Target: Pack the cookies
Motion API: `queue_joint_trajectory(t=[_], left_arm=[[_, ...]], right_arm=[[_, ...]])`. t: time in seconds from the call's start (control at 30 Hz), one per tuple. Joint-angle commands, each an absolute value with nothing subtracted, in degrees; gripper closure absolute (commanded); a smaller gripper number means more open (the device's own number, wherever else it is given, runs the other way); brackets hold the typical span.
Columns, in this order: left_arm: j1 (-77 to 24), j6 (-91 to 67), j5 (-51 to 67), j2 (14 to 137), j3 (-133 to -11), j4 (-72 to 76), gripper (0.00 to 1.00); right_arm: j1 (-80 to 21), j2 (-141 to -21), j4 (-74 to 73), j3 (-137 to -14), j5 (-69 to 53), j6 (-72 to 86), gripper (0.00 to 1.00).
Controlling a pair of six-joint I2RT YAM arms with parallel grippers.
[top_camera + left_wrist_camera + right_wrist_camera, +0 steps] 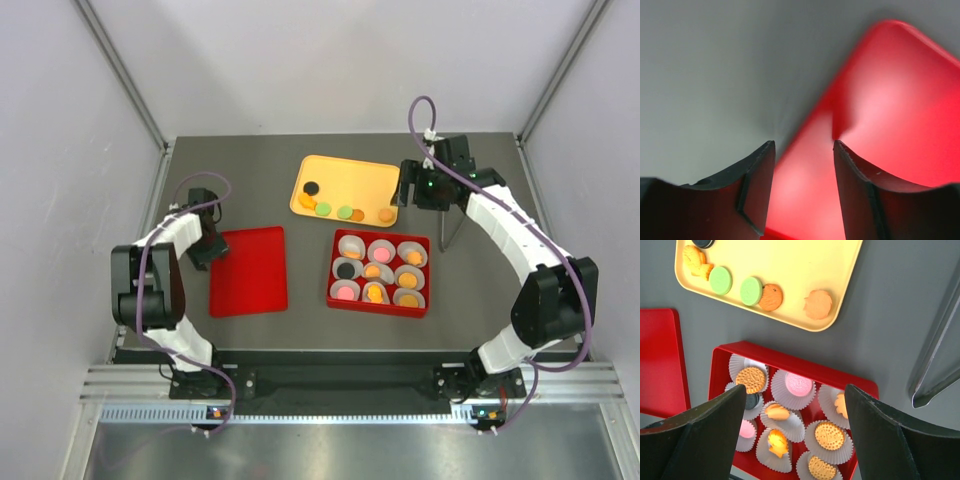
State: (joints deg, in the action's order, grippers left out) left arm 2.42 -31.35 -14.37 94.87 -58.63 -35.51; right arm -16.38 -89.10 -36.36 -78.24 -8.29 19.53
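Nearest, the left tool [804, 143] is spread, its jaws astride the rim of the red lid [890, 110] without pinching it. Beside the lid, the red box [790, 358] holds cookies [829, 435], one in each paper cup [740, 361]. The right tool [795, 387] hangs above it, spread and empty. Farthest, loose cookies [720, 280] lie on the yellow tray [790, 260]. We judge them light, stiff and brittle, best taken gently by opposite edges.

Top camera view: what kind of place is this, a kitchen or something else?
Probably a robotics test cell, not a kitchen: plain grey wall panels enclose a dark grey table, and two white robot arms stand at its near edge.
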Motion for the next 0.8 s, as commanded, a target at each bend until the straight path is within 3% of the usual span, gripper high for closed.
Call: queue_joint_trajectory(t=[0.0, 0.17, 0.27, 0.33, 0.4, 0.77], left_arm=[[5.53, -30.06, -12.31, 98.16, -60.03, -32.44, 0.46], [7.21, -28.66, -8.10, 101.24, -60.12, -30.85, 0.56], [7.21, -27.78, -5.64, 103.09, -60.47, -29.97, 0.71], [7.21, -27.07, -4.75, 103.80, -60.73, -29.79, 0.90], [7.21, -26.20, -3.70, 104.06, -62.13, -30.41, 1.00], [7.29, -23.29, 4.03, 97.13, -67.41, -37.79, 1.00]], right_arm=[[-17.67, -86.40, -34.45, -78.75, -9.75, 19.25, 0.21], [-18.54, -86.75, -34.36, -78.66, -10.28, 19.16, 0.21], [-19.33, -87.27, -34.19, -78.84, -10.37, 19.42, 0.20], [-20.21, -88.06, -34.19, -79.45, -10.72, 19.16, 0.20], [-21.35, -88.94, -34.19, -79.98, -10.90, 18.72, 0.20], [-29.00, -99.21, -33.75, -89.73, -19.15, 15.73, 0.20]])
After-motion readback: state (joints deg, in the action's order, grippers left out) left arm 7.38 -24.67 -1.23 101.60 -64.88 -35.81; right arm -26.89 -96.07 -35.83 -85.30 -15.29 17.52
